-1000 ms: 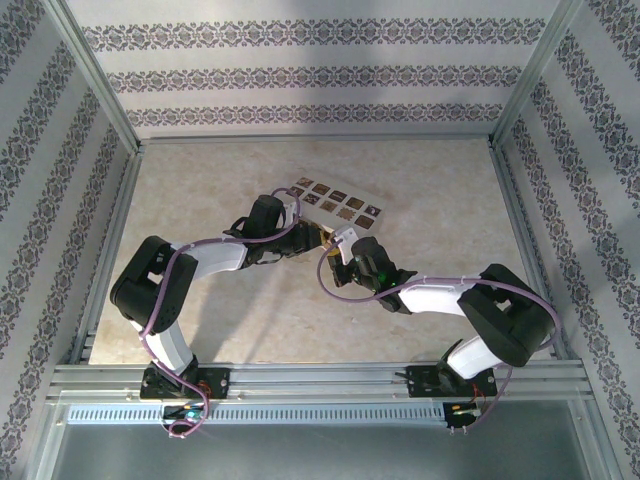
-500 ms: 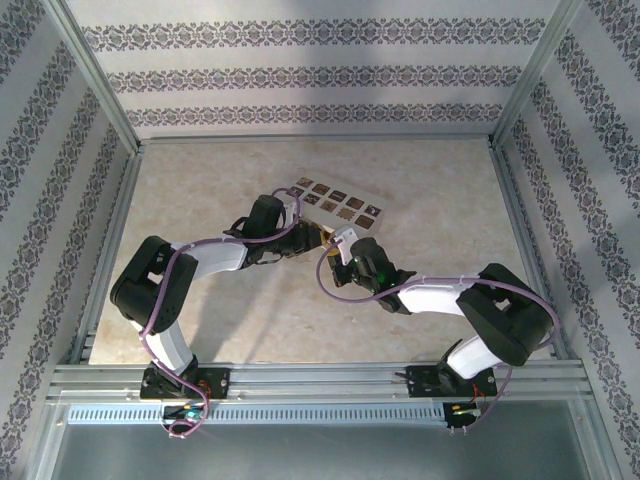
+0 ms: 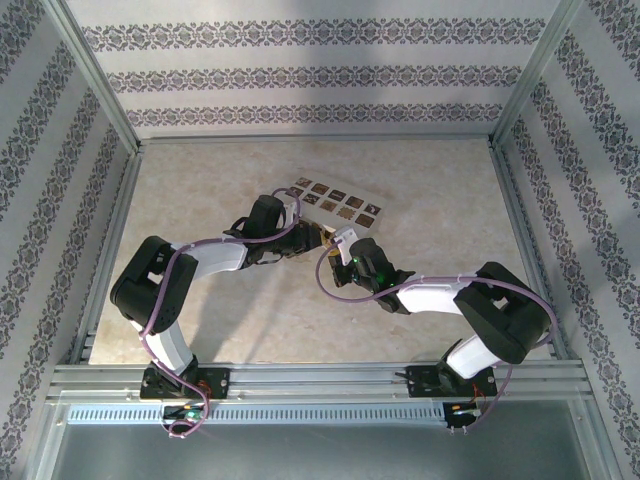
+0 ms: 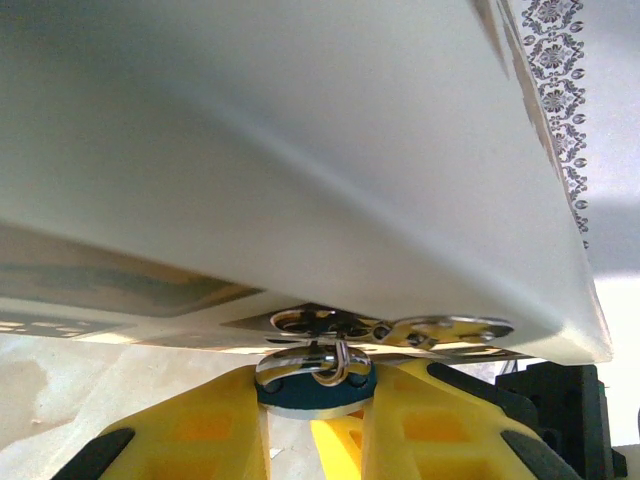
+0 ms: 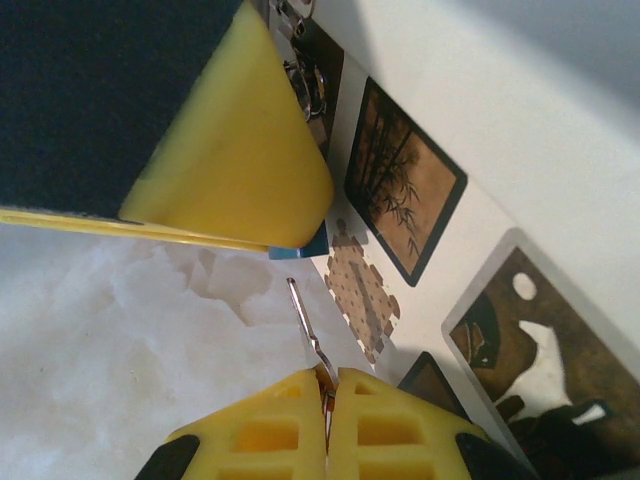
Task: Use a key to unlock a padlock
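Note:
The tiny blue padlock [image 4: 312, 390] sits pinched between the yellow fingers of my left gripper [image 4: 315, 405], its silvery shackle [image 4: 318, 360] pointing up against the underside of the cream box [image 4: 300, 180]. The shackle hooks through a metal latch on the box. My right gripper [image 5: 328, 388] is shut on a thin silvery key [image 5: 305, 322]. The key's tip points at the padlock's blue corner [image 5: 306, 248], a short gap away, just under the left gripper's yellow finger [image 5: 240, 160]. From above, the two grippers [image 3: 312, 232] [image 3: 340, 242] meet by the box's near edge.
The cream box with dark patterned squares [image 3: 335, 200] lies mid-table, right behind both grippers; its picture panels [image 5: 405, 190] fill the right wrist view's right side. Metal frame rails [image 3: 300, 378] and patterned walls surround the marbled tabletop [image 3: 220, 190].
The right gripper with the key has crept slightly left toward the left gripper. The left arm has stayed put.

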Controlling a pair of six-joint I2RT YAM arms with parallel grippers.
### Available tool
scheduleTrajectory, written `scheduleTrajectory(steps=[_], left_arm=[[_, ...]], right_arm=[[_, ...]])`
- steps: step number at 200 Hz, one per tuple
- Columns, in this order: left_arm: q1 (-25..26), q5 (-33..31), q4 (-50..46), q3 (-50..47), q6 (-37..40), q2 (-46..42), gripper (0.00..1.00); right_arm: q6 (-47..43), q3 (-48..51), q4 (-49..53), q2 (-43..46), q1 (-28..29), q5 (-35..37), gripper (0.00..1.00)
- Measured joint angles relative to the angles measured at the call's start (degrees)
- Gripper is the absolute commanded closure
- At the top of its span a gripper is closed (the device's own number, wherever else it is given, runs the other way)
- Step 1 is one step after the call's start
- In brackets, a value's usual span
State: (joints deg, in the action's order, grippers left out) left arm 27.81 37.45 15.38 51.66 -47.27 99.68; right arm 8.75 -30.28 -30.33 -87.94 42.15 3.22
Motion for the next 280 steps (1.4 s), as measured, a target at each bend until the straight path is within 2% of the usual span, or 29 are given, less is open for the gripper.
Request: scheduleTrajectory(steps=[178, 280], left_arm=[[0.0, -0.3, 0.1, 0.0, -1.0, 0.0, 0.77], [-0.1, -1.9, 0.5, 0.0, -1.3, 0.0, 0.77]], right_arm=[[0.0, -0.9, -1.9, -1.5, -0.4, 0.3, 1.0], [-0.2, -0.9, -8.4, -4.9, -1.2, -1.2, 1.0]])
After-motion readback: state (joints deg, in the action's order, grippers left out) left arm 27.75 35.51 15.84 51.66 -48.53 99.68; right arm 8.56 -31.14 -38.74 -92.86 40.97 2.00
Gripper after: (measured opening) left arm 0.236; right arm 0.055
